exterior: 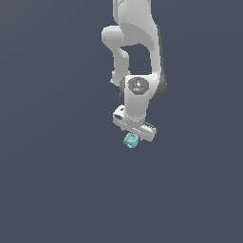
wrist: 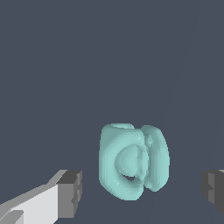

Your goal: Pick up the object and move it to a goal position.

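Note:
The object [exterior: 131, 140] is a tiny pale teal lumpy cube with rounded knobs and holes. In the exterior view it shows just under the white gripper [exterior: 134, 135], which sits directly over it. In the wrist view the object [wrist: 132, 161] lies between the two dark fingertips [wrist: 71, 194], with a gap on each side. The gripper [wrist: 142, 192] is open and touches nothing. The fingers are hidden behind the hand in the exterior view.
The white arm [exterior: 135, 42] comes down from the top of the exterior view. The ground is a plain dark blue-grey surface [exterior: 52, 166] with no other objects in view.

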`<state>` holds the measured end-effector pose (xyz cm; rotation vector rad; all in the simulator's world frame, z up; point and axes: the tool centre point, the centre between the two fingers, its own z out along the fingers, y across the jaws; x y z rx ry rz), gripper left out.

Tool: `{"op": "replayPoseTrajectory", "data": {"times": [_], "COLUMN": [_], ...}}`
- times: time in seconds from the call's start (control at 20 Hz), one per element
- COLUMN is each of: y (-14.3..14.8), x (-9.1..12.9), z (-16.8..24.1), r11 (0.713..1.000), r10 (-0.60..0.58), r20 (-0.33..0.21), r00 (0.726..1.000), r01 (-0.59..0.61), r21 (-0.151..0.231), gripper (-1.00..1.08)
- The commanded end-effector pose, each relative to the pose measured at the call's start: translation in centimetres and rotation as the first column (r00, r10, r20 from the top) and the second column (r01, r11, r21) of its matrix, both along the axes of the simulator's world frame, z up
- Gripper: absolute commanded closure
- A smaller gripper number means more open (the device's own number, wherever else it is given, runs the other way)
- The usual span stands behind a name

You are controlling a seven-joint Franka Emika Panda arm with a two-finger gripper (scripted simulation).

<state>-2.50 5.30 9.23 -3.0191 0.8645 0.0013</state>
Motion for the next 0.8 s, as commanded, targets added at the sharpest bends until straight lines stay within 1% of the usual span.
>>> {"op": "replayPoseTrajectory", "data": {"times": [0.0, 0.4, 0.75], "y": [0.1, 0.1, 0.1], "x": [-0.1, -0.1, -0.2], "z": [-0.2, -0.8, -3.9], "r11": [1.0, 1.0, 1.0], "r10": [-0.017, -0.018, -0.021], "r20": [0.0, 0.0, 0.0], "r00": [1.0, 1.0, 1.0], "r01": [0.017, 0.018, 0.021], "r21": [-0.001, -0.001, -0.001], "gripper": [-0.92, -0.92, -0.92]}}
